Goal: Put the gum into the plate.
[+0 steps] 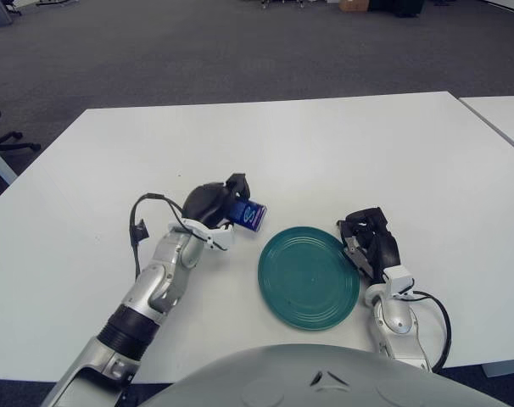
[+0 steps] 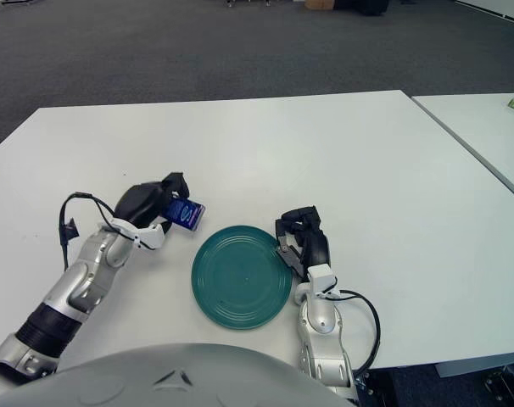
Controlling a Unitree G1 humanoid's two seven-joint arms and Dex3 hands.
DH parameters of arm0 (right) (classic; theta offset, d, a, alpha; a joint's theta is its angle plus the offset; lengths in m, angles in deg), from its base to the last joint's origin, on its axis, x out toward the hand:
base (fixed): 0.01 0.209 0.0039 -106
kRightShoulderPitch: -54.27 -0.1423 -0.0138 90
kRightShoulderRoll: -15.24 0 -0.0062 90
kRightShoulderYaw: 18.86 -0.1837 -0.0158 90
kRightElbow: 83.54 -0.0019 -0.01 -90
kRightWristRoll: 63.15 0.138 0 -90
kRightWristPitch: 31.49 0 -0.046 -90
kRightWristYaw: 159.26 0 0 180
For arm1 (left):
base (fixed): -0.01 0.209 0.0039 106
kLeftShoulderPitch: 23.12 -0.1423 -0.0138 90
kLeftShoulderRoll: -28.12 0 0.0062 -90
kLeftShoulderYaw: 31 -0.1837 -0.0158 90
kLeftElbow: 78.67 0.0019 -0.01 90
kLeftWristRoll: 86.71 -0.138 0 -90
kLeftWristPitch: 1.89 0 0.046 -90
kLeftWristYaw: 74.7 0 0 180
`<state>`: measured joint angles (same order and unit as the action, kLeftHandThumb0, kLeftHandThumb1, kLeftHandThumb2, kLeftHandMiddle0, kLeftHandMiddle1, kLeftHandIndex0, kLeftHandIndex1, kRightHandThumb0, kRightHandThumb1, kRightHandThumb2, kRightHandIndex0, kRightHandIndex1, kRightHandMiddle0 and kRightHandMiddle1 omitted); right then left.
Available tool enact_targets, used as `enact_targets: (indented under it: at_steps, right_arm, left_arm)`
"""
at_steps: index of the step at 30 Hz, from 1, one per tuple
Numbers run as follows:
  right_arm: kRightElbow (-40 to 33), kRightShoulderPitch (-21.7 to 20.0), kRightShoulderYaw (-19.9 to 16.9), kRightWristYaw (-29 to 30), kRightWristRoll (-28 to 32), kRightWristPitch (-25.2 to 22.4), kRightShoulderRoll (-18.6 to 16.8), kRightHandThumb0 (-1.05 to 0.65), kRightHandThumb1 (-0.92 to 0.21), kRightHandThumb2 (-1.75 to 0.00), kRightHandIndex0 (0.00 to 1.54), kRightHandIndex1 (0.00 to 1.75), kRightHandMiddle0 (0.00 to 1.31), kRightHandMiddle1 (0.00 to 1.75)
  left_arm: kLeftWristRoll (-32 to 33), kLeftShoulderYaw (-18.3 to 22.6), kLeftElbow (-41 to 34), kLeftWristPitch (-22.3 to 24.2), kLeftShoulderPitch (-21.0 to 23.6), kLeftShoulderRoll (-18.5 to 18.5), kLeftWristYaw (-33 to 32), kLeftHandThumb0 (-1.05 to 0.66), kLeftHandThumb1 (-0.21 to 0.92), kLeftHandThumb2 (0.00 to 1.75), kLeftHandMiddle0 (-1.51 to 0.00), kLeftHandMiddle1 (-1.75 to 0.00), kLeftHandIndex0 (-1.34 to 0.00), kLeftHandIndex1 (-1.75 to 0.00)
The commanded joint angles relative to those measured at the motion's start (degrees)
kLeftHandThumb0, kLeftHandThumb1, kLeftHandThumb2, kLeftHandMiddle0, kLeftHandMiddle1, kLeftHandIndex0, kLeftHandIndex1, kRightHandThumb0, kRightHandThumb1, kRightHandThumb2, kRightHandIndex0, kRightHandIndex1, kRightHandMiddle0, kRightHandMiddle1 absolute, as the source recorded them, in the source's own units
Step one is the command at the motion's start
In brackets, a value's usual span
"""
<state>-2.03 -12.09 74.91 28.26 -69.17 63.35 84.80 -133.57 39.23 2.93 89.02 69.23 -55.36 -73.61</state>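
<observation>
The left robot hand point(image 1: 216, 202) grips the gum point(image 1: 251, 215), a small blue pack, between its dark fingers. The pack sticks out toward the green plate point(image 1: 308, 275) and appears lifted just off the white bench point(image 1: 342, 153), up and to the left of the plate's rim, not yet over it. The right robot hand point(image 1: 371, 242) shows just beside the plate's right edge, fingers curled and holding nothing.

The step in hand is judged to be the carry. To do it well, the left robot hand should travel right and toward the robot's body until the pack sits above the flat middle of the plate rather than its raised rim, since a release at the rim could let the pack tip back onto the bench. Height should be enough for the pack and fingers to clear the rim on the way in. Lowering close to the plate's surface before opening the fingers would keep the pack from bouncing or sliding. The right robot hand need not move.
</observation>
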Motion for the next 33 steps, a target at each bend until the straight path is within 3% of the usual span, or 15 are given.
enact_targets:
  at_steps: [1,9,13,21,33]
  right_arm:
    - [2.12,2.09,-0.17,-0.12,0.20,-3.96,0.01,-0.34,-0.92,-0.53,0.38,0.93,0.19,1.75]
    - [1.40,2.70,0.35,0.01,-0.89,-4.36,0.46,-0.34,-0.92,-0.53,0.38,0.93,0.18,1.75]
    - [1.02,2.93,0.69,-0.18,-1.23,-4.95,0.75,-0.35,-0.92,-0.53,0.38,0.92,0.19,1.75]
    - [1.26,3.03,0.71,-0.57,-0.43,-4.43,0.82,-0.35,-0.92,-0.53,0.39,0.89,0.19,1.75]
    - [2.73,2.61,-0.83,-1.03,2.31,-3.46,0.17,-0.35,-0.92,-0.53,0.43,0.82,0.19,1.75]
  left_arm:
    - [0.69,1.67,-3.57,-1.13,0.38,0.69,0.01,0.00,0.03,1.62,-0.85,-1.66,-0.61,-1.75]
    - [-0.58,3.67,-11.02,-3.03,0.36,0.50,-0.88,0.00,0.04,1.63,-0.82,-1.71,-0.60,-1.75]
    - [0.26,4.20,-14.37,-2.91,0.51,0.06,1.62,0.00,0.02,1.65,-0.82,-1.74,-0.61,-1.75]
    - [3.18,4.83,-14.63,-5.97,0.69,0.68,3.91,0.00,-0.01,1.69,-0.84,-1.75,-0.65,-1.73]
    - [5.99,0.89,-17.62,-9.21,-2.91,-0.53,8.37,0.00,0.00,1.68,-0.83,-1.75,-0.64,-1.75]
